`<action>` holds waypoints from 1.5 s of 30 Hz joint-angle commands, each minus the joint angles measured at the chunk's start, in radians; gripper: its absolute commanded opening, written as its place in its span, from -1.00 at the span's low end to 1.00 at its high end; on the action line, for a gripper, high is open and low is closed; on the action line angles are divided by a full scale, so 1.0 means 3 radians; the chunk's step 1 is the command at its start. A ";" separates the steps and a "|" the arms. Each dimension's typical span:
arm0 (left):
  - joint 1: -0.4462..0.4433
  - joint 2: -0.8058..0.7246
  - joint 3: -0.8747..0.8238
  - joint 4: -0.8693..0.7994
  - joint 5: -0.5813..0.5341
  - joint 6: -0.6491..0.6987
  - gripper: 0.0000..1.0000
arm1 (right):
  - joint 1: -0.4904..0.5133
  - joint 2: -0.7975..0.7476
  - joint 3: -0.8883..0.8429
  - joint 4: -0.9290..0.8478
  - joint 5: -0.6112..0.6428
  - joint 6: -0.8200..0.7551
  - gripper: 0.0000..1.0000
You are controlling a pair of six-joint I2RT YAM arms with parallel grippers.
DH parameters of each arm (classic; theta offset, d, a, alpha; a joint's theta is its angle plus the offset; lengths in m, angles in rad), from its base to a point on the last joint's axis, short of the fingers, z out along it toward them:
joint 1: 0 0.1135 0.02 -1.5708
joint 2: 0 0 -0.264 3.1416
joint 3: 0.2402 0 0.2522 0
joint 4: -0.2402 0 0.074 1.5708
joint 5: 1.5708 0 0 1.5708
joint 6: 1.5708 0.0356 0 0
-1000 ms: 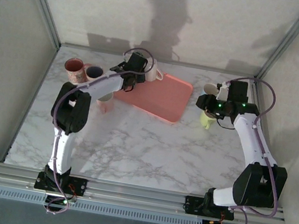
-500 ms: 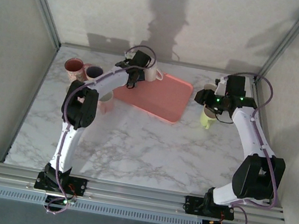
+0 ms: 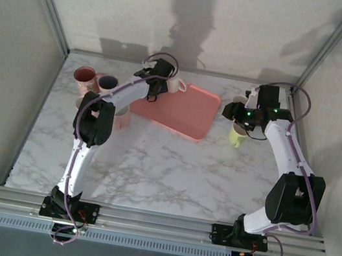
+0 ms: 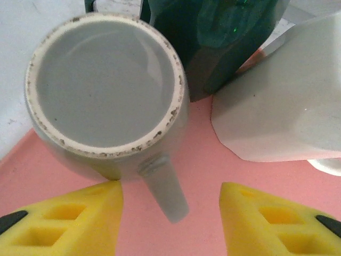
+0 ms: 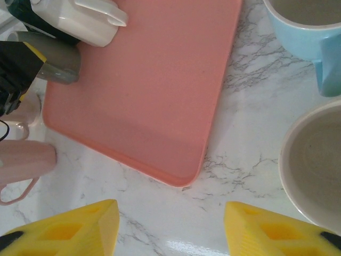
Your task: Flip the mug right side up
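White marble surface (image 3: 172, 161), pink plastic tray (image 4: 198, 176): your speckled grey ceramic mug (image 4: 106, 85) sits on it mouth-down, so I wouldn't call it done yet. Left jaws open either side of its handle; right jaws open, empty, off to the side.

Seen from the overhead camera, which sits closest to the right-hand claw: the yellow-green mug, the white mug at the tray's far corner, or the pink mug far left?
1. Yellow-green mug, just on the near side of the right gripper.
2. White mug, at the tray's far corner, leftward.
3. Pink mug, at the table's far left.
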 commanded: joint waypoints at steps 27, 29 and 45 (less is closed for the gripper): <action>-0.0090 0.0424 0.0365 -0.0358 -0.0081 -0.0622 -0.13 | -0.0056 -0.0071 0.0061 0.0031 -0.0112 -0.0042 0.13; -0.0080 0.0447 0.0381 -0.0378 -0.0097 -0.0605 -0.14 | -0.0066 -0.0065 0.0065 0.0026 -0.0123 -0.0039 0.13; 0.0018 0.0029 -0.0175 -0.0339 -0.0206 -0.0354 -0.35 | -0.0110 -0.0191 0.0073 0.0000 -0.0160 0.0067 0.13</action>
